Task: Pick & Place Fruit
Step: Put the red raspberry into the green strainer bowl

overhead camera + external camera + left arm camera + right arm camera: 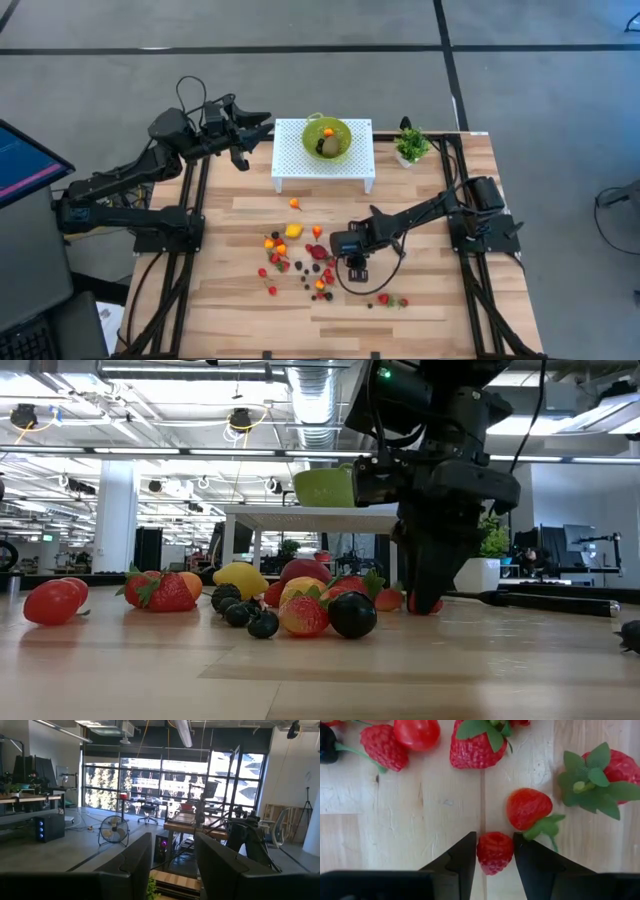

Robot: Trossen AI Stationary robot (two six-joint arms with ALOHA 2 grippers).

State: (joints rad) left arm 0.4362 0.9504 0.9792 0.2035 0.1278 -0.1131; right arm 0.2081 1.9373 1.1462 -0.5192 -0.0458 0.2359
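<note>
On the wooden table (pixel 430 290), a small red berry (pixel 494 851) is being pinched between the half-closed right gripper (pixel 494 865) fingers, not yet lifted toward the green bowl (pixel 327 138).

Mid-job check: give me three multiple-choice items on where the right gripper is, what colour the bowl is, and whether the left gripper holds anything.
1. The right gripper is
A. over the bowl
B. down among the scattered fruit on the table
C. beside the potted plant

2. The bowl on the white stand is
A. green
B. blue
C. red

3. The left gripper is
A. shut on a banana
B. holding a knife
C. holding nothing

Key: 1 B, its fingers flank a small red berry on the wood; 2 A, the high view shows green; 3 C, only room shows between its fingers.
</note>
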